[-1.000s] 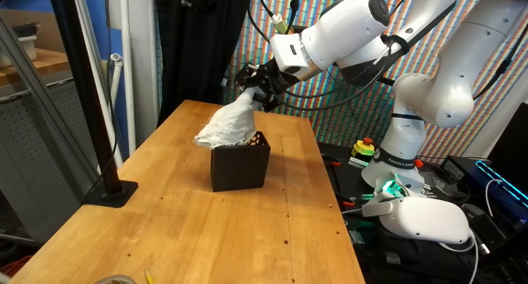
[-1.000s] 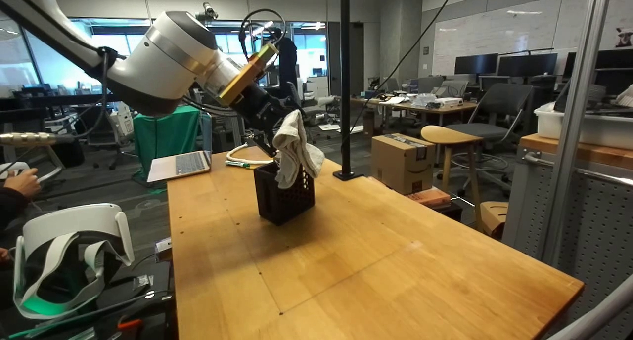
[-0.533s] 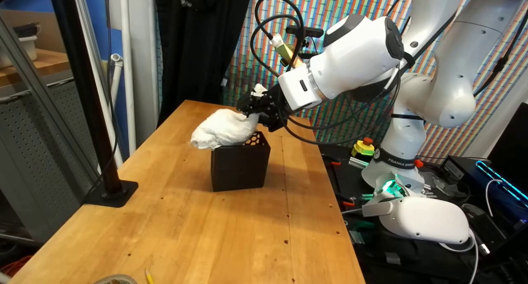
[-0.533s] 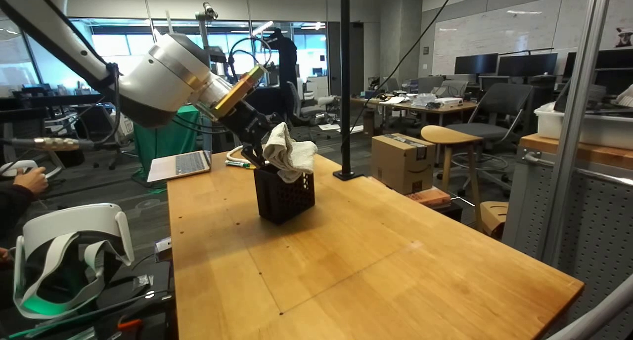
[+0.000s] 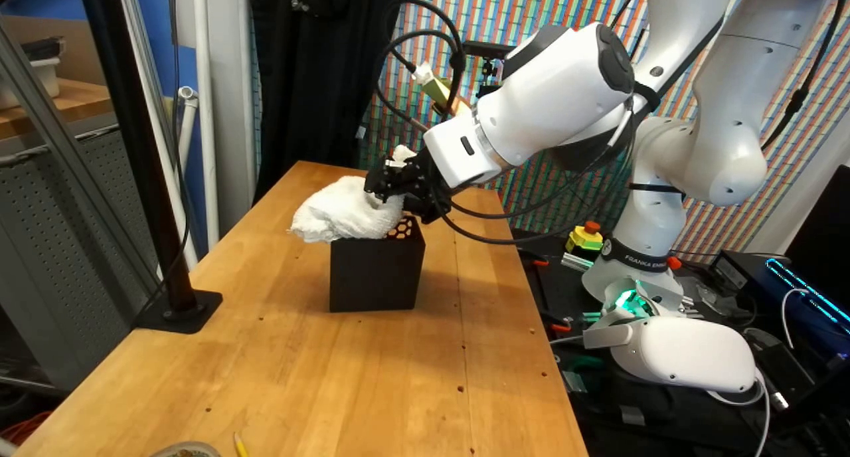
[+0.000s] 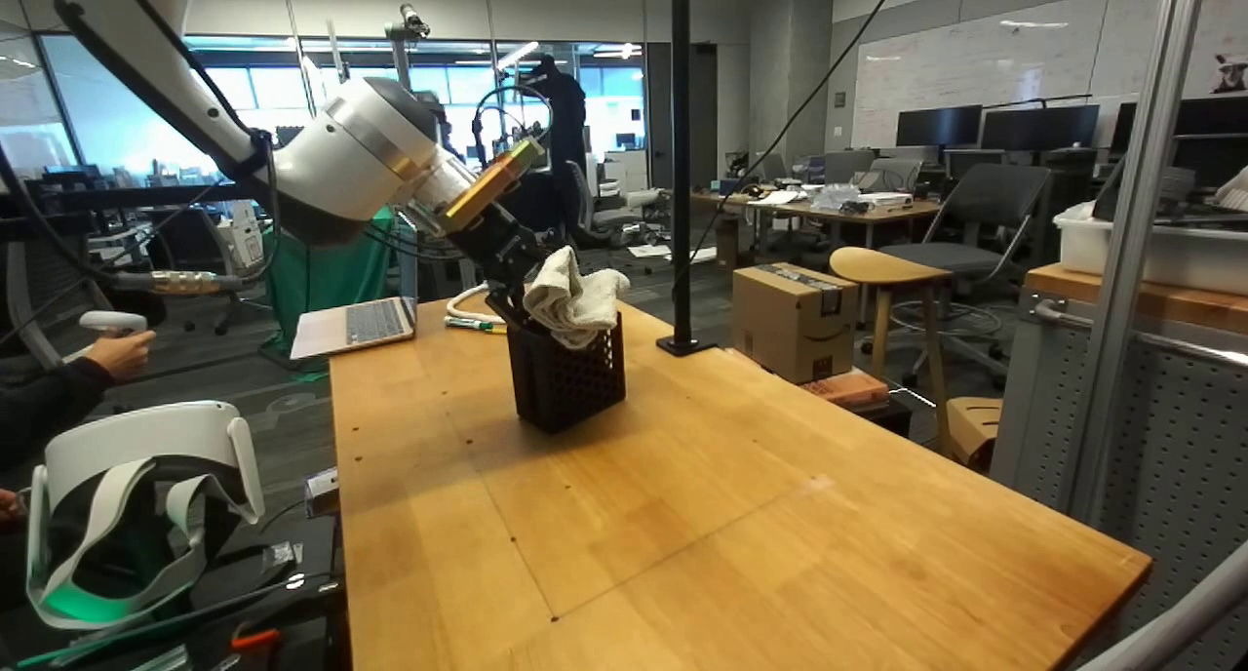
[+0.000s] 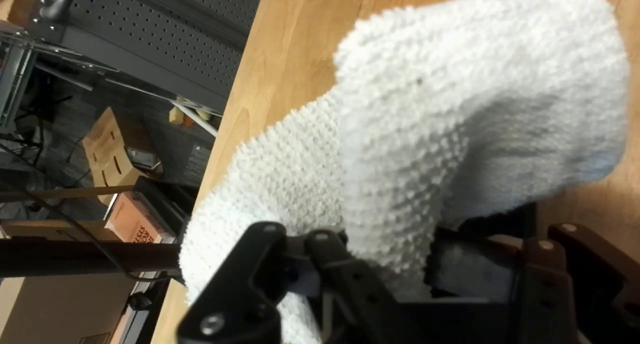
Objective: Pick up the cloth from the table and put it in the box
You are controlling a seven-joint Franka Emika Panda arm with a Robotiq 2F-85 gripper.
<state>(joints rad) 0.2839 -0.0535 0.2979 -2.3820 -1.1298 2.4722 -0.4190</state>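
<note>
The white cloth [image 5: 342, 208] is bunched over the mouth of the black box [image 5: 375, 274], and part of it hangs past the rim. Folds of cloth [image 7: 400, 134] fill much of the wrist view and run down between the fingers of my gripper [image 7: 385, 264], which is shut on it. In both exterior views the gripper [image 6: 524, 286] comes in tilted from the arm's side, low over the box rim. The box [image 6: 570, 388] stands upright on the wooden table [image 6: 682, 515]. How much cloth is inside the box is hidden.
A black pole [image 5: 176, 244] rises from a base at the table's edge. A laptop [image 6: 356, 325] and a pale cable [image 6: 473, 305] lie at the table's end. A round dish [image 5: 186, 451] and a yellow pencil [image 5: 240, 445] sit near another edge. A person's hand [image 6: 122, 354] holds a controller.
My gripper has come down toward the box, and the cloth has sunk from hanging to a bunched heap on the rim. In the last half second the box has slid slightly away from the arm.
</note>
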